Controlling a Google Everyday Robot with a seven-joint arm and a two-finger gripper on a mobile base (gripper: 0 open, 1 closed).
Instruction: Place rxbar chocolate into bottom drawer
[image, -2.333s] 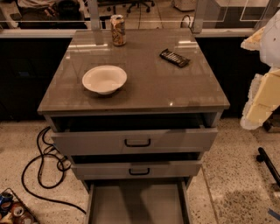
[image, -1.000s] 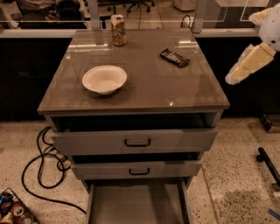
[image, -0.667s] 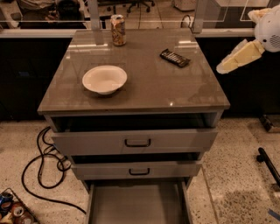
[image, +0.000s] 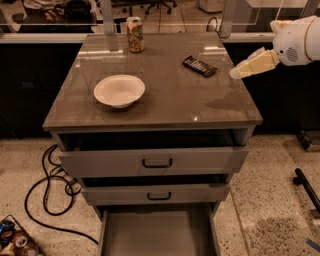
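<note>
Swung inward, gripper (image: 234, 74) hovers at glossy cabinet top (image: 165, 95) edge.

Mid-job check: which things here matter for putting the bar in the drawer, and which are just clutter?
Job:
rxbar chocolate, on the cabinet top
bottom drawer, pulled open
gripper, right of the bar, not touching

Clutter:
white bowl
drink can
floor cable

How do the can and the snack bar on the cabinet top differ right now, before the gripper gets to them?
The tall printed drink can stands upright at the back left of the cabinet top; the flat black-wrapped rxbar chocolate lies at back right. The can is cylindrical and pale, the bar thin, rectangular and dark. The cream gripper hovers just right of the bar, far from the can. Both rest untouched on the top.
</note>
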